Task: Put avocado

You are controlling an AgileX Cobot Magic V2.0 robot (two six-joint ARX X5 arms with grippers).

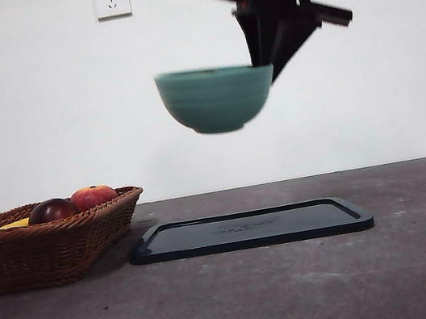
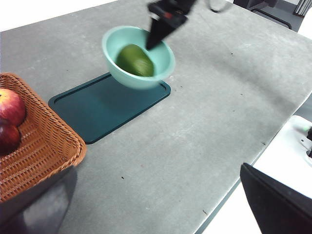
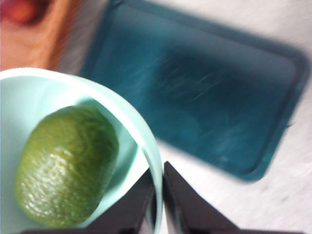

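Avocado lies inside the pale green bowl, which hangs in the air in the upper middle of the front view, well clear of the table; from that low angle the bowl's wall hides the fruit completely, and only the two wrist views show it.

Going by size, the grey table fills the lower half of the front view. On it, at lower centre, lies the dark flat tray, directly beneath the lifted bowl; in the right wrist view it is blurred and its edge is cut off by the bowl. At the lower left of the front view stands the wicker basket, cut off by the frame's left edge, with a dark red fruit and an orange-red apple showing over its rim, and a sliver of something yellow beside them that is too hidden to name.

The right pincer is pinching the bowl's rim, one jaw inside the wall and one outside; in the front view it comes down dark from the upper right. The left pincer waits apart near the table's edge, jaws spread, holding nothing, each jaw partly cut off at the bottom corners of its own view.
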